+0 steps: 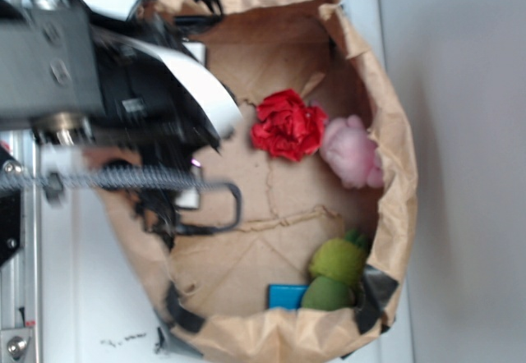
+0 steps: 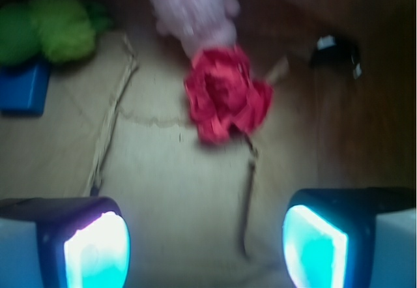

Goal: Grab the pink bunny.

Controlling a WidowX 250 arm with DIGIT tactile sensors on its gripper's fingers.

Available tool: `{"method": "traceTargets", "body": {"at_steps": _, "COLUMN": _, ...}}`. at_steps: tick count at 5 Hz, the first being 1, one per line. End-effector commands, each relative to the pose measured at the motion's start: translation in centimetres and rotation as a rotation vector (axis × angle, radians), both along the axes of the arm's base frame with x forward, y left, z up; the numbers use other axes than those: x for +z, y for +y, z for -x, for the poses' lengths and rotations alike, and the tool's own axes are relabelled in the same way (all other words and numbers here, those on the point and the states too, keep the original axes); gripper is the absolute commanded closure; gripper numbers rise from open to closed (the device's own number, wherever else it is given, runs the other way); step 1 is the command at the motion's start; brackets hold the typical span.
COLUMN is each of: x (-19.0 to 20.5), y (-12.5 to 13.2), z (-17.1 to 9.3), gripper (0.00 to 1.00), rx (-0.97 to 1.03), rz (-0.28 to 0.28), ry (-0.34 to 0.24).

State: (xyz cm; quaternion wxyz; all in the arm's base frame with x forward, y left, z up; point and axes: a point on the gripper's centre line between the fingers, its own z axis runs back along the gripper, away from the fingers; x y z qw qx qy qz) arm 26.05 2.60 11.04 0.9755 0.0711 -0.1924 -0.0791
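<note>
inside, the paper bag (image 1: 394, 133) lies open on the white surface (image 1: 74, 297), its brown floor creased and cracked. the bunny (image 1: 353, 151) rests against the bag's right wall, touching the red rosette (image 1: 288, 125) on its left. in the wrist view the bunny (image 2: 194, 8) sits at the top edge, blurred, with the rosette (image 2: 225, 96) just below it and pressed against it. the green plush (image 1: 337, 271) sits in the bag's lower right corner, well apart from the bunny, with a blue block (image 1: 288, 296) just beside it at the bottom wall. in the wrist view the green plush (image 2: 49, 26) is at the upper left, above the blue block (image 2: 25, 87). the fingers (image 2: 205, 245) stand wide apart with nothing between them but bare bag floor; each pad (image 2: 98, 252) glows pale cyan. they are near the rosette, and the bunny lies beyond it. in the exterior view the arm (image 1: 123, 92) covers the bag's left side, blurred.
</note>
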Motion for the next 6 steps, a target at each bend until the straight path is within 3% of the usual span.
{"method": "traceTargets", "body": {"at_steps": 1, "x": 1.1, "y": 0.5, "z": -4.9, "gripper": 0.0, "rx": 0.072, "rz": -0.003, "ry": -0.016}}
{"method": "traceTargets", "body": {"at_steps": 3, "x": 1.1, "y": 0.9, "z": -6.7, "gripper": 0.0, "rx": 0.009, "rz": 0.04, "ry": -0.057}}
{"method": "traceTargets", "body": {"at_steps": 5, "x": 0.6, "y": -1.0, "z": -8.8, "gripper": 0.0, "rx": -0.082, "rz": 0.147, "ry": -0.068}}
{"method": "traceTargets", "body": {"at_steps": 6, "x": 0.7, "y": -2.1, "z": -9.0, "gripper": 0.0, "rx": -0.093, "rz": 0.141, "ry": -0.099}}
